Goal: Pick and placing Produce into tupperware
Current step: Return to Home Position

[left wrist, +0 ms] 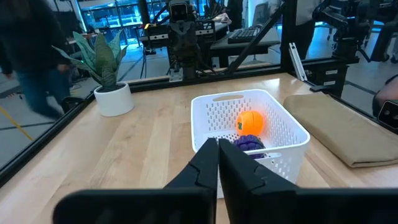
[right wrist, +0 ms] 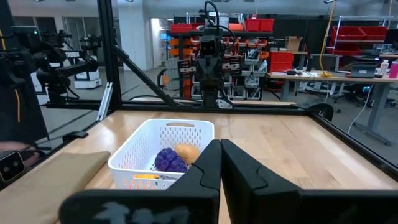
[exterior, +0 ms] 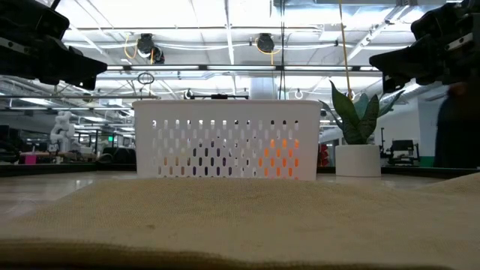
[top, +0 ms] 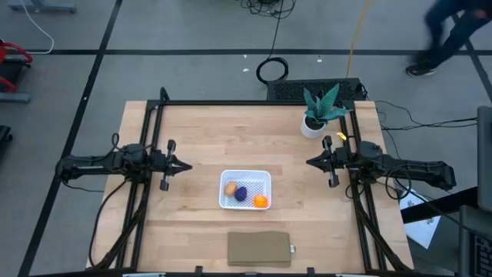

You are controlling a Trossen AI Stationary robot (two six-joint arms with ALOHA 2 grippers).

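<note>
The white perforated tupperware [top: 245,189] stands on the table's middle. All three pieces of produce lie inside it: a tan-brown one [top: 230,187], a dark purple one [top: 241,195] and a bright orange one [top: 260,201]. In the wrist views the orange one [left wrist: 250,121] and purple one [right wrist: 169,160] show through the open top. My left gripper [top: 187,165] hovers shut, pointing level, left of the tupperware. My right gripper [top: 310,162] hovers shut, pointing level, on the tupperware's right. Neither touches anything.
A flat brown pad [top: 259,248] lies near the table's front edge. A green potted plant [top: 320,112] in a white pot stands at the far right corner. Black frame rails [top: 146,154] run along the table's sides. A person [top: 450,35] walks on the floor beyond.
</note>
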